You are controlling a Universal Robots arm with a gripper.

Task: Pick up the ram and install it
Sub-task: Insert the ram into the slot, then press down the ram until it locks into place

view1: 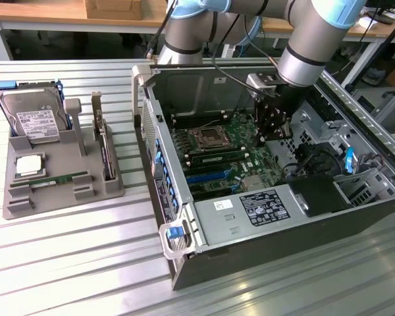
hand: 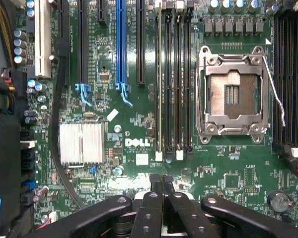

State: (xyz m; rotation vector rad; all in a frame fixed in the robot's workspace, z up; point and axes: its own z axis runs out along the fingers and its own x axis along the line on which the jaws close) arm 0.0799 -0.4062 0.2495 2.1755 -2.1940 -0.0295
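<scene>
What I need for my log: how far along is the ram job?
Done: a long green ram stick stands in a black motherboard slot beside the silver processor socket. In hand: nothing; the black gripper is shut, empty, above the board. Left: a second green stick lies in the grey tray; slot latches cannot be judged.

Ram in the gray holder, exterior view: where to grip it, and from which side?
Best bet is the middle of its upper long edge, jaws across the two flat faces, coming straight down. The ram appears to stand on edge in a slot of the gray holder, so only that edge is free.
</scene>
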